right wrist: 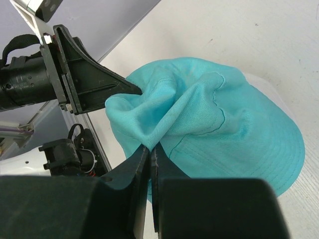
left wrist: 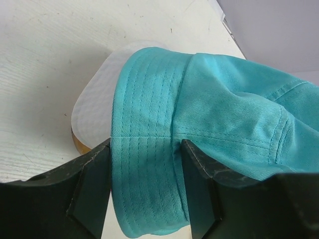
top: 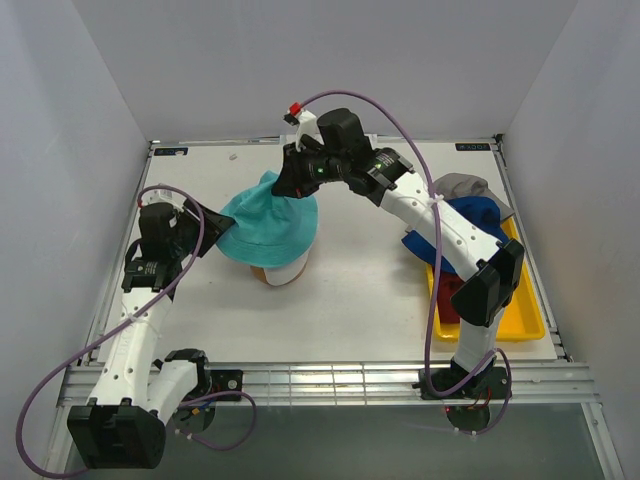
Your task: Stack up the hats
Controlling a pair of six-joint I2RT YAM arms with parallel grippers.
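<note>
The teal hat (top: 268,218) lies over the white hat (top: 287,268) on the wooden stand. My right gripper (top: 290,183) is shut on a fold of the teal hat's (right wrist: 224,124) fabric at its far edge, the jaws (right wrist: 150,147) pressed together on it. My left gripper (top: 222,228) is at the hat's left side. In the left wrist view its fingers (left wrist: 145,144) stand apart, with the teal brim (left wrist: 144,189) hanging between them and the crown resting on the right finger (left wrist: 199,169). The grey (top: 463,184), navy (top: 475,213) and dark red (top: 450,303) hats lie at the right.
The yellow tray (top: 520,312) sits at the right edge under the other hats and my right arm. The wooden stand (left wrist: 77,142) shows under the white hat (left wrist: 94,109). White walls enclose the table on three sides.
</note>
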